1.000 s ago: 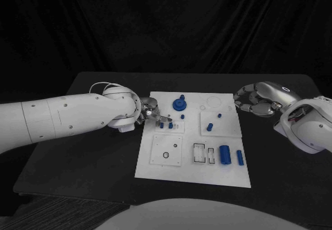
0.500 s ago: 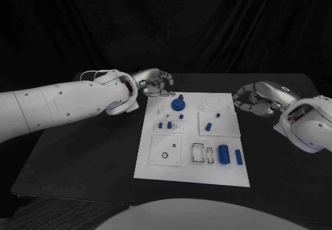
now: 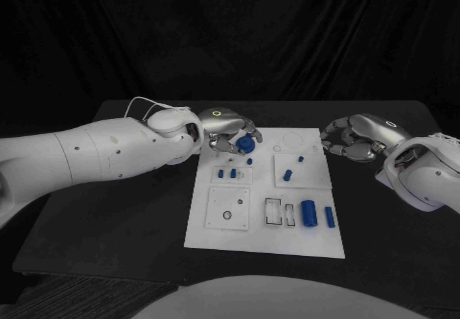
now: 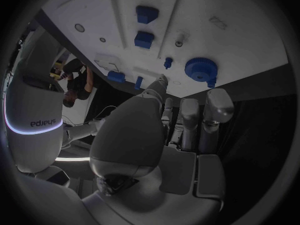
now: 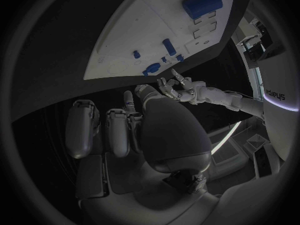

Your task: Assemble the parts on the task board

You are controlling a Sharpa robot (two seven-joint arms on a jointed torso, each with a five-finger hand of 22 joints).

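Note:
The white task board (image 3: pixel 219 236) lies in the middle of the black table. At its far left end stands a blue gear (image 3: pixel 247 143) (image 4: pixel 200 69). My left hand (image 3: pixel 228 127) hovers just over and behind the gear with its fingers (image 4: pixel 214 105) stretched toward it, holding nothing. Two small blue pieces (image 3: pixel 228 173) and a small peg (image 3: pixel 250 161) sit just nearer than the gear. My right hand (image 3: pixel 351 137) hangs at the board's far right edge, its fingers curled in on nothing.
More blue parts stand on the board: two pegs (image 3: pixel 302 159) (image 3: pixel 288 175), a thick cylinder (image 3: pixel 310 212) (image 5: pixel 203 4) and a thinner one (image 3: pixel 331 217). A dark ring (image 3: pixel 228 215) lies on the near left panel. Bare black table (image 3: pixel 115 219) surrounds the board.
My left hand has left the small pieces at the board's left edge, swung to the far side and come over the blue gear. The right hand has barely moved.

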